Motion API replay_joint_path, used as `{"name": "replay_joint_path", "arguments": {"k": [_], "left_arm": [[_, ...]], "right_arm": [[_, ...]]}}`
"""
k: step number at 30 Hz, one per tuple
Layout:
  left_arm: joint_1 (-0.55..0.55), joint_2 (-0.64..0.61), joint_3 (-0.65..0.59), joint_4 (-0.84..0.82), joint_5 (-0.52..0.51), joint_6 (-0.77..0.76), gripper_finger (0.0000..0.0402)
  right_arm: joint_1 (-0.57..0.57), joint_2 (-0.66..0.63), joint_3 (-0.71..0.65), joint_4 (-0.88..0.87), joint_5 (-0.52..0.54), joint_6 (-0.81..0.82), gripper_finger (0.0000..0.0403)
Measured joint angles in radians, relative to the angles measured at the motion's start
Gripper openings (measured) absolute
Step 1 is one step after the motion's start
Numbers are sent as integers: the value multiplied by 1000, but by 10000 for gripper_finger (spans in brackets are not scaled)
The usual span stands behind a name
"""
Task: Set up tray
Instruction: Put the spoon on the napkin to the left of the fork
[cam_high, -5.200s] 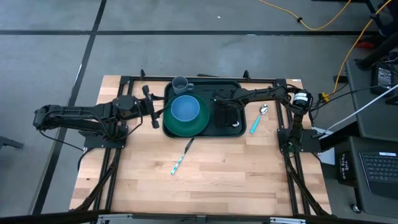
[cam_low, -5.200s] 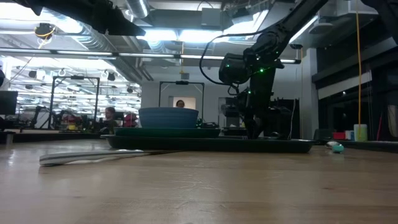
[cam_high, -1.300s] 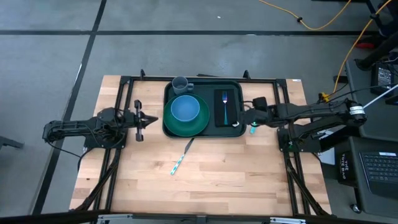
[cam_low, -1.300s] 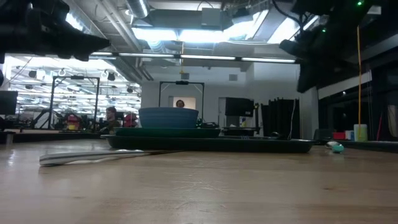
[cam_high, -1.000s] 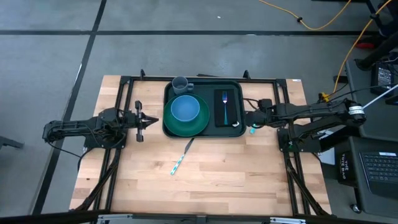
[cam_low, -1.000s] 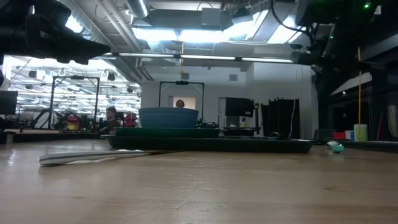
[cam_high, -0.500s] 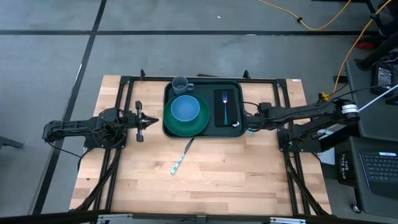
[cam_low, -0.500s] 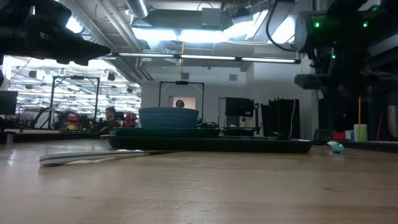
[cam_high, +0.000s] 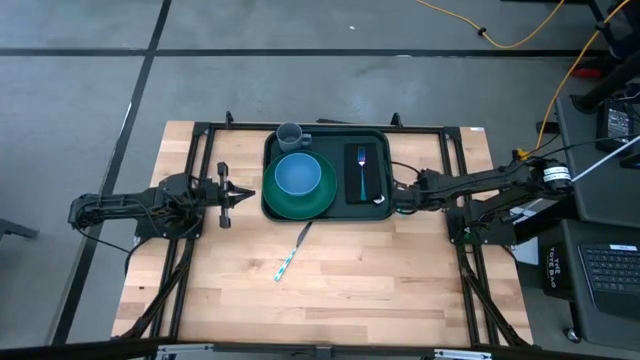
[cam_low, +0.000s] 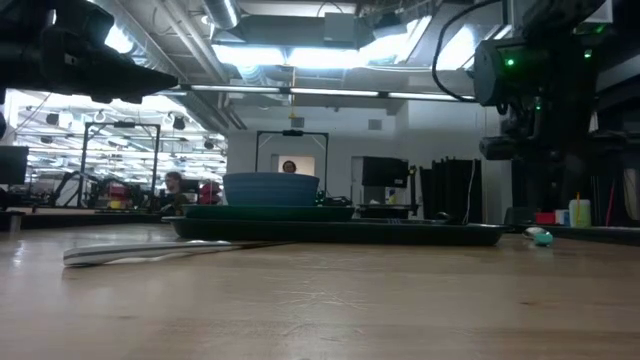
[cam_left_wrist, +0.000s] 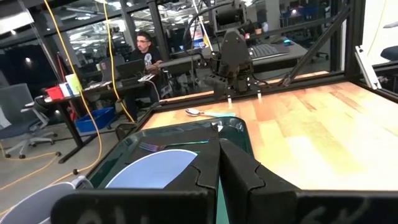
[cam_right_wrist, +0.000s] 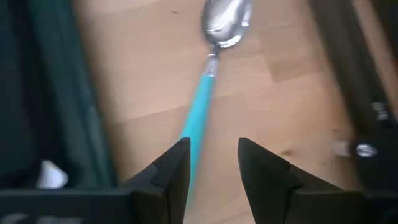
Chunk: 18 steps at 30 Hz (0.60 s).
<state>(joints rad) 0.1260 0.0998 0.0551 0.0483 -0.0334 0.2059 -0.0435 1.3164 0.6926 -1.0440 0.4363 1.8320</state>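
Tray apparently beside right gripper

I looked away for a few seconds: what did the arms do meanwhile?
The right pincer left the napkin on the tray and moved off it, now open over the spoon. The left pincer pulled back from the plate. Plate, bowl, cup and knife stayed.
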Motion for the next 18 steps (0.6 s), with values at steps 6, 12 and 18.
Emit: {"name": "replay_joint_path", "arguments": {"k": [6,12,18], "left_arm": [[0,0,0,0,0,9,5],[0,0,0,8,-1,18,4],[0,0,0,8,-1,35,3]], "right_arm": [[-26,-1,0,54,39,-4,139],[-60,16,0,60,41,-1,139],[-102,110,0,82,43,-3,139]]}}
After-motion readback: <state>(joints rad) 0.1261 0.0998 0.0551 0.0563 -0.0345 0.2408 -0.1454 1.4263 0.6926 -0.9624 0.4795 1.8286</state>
